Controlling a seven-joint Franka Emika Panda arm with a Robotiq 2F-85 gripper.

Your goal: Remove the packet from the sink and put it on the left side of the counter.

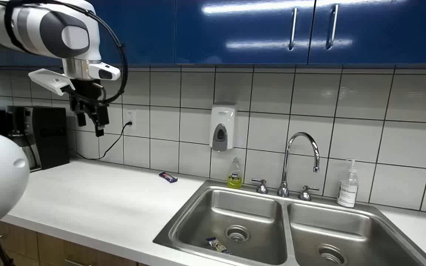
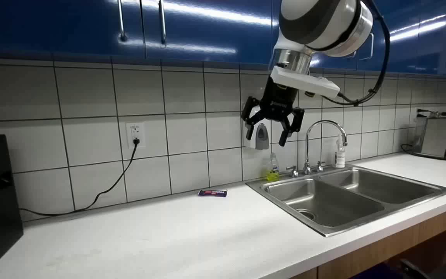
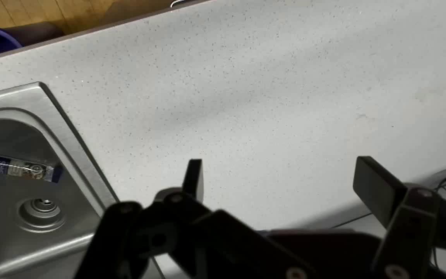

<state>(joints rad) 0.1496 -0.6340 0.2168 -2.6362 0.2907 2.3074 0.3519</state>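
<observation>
Exterior view, left to right: hand (image 1: pixel 90 127) hangs above surface (image 1: pixel 105 199), jaws apart. Purple-wrapped bar (image 1: pixel 168 177) lies near surface's back edge. Packet (image 1: pixel 218 245) lies in left basin of sink (image 1: pixel 287 229), just beside drain (image 1: pixel 237 233), toward surface's front edge. Bottle of yellow liquid (image 1: pixel 234 178) stands on sink rim toward back edge, then chrome faucet (image 1: pixel 285 171), then pump bottle (image 1: pixel 347 192).
</observation>
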